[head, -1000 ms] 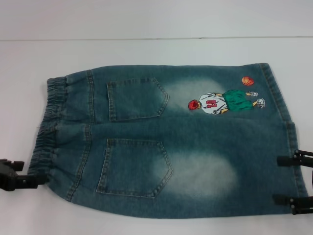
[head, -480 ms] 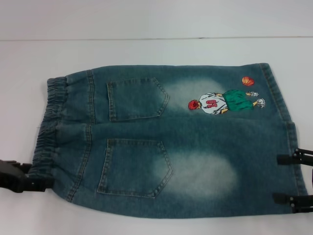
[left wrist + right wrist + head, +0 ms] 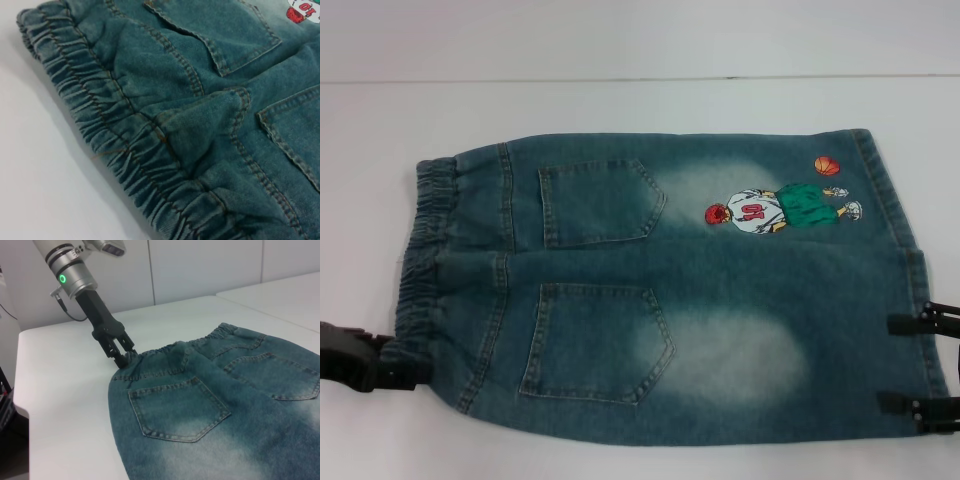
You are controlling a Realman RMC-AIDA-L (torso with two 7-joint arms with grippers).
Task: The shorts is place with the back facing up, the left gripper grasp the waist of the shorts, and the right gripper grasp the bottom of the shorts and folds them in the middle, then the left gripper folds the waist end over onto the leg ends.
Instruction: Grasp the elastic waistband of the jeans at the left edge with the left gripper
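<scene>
Shorts (image 3: pixel 680 290) flat on white table (image 3: pixel 620 100), back up; denim looks soft, limp and weighty, so best pinched at edges: left gripper (image 3: pixel 120 357) at near waist (image 3: pixel 420 260) corner, closure unclear; right gripper (image 3: pixel 917 365) open, straddling hem (image 3: pixel 920 300).

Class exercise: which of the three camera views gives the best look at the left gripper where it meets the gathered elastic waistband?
The right wrist view: the black two-finger left gripper with its grey wrist appears whole, tips at the ruffled elastic waist corner of the faded denim shorts. The head view shows the gripper partly cut off. The left wrist view shows only the shorts.
</scene>
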